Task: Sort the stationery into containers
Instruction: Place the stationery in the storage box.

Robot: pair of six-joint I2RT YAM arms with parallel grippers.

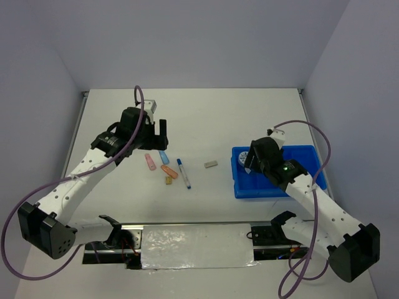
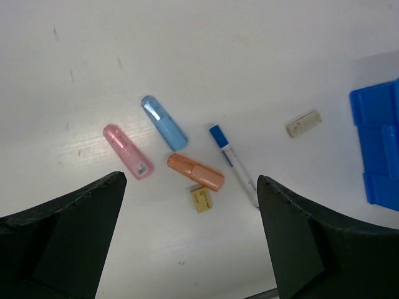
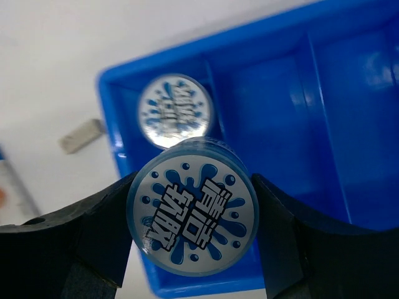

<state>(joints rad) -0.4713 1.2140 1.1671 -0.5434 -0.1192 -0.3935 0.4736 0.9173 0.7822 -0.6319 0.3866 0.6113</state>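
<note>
The round tub (image 3: 192, 205) sits squeezed in the right gripper (image 3: 192, 215), just over the end box of the blue tray (image 3: 349, 93) near the counter's right edge, so it should go low and let go softly beside the other tub (image 3: 174, 111) there; the left gripper (image 2: 189, 180) is wide open, holding nothing.
</note>
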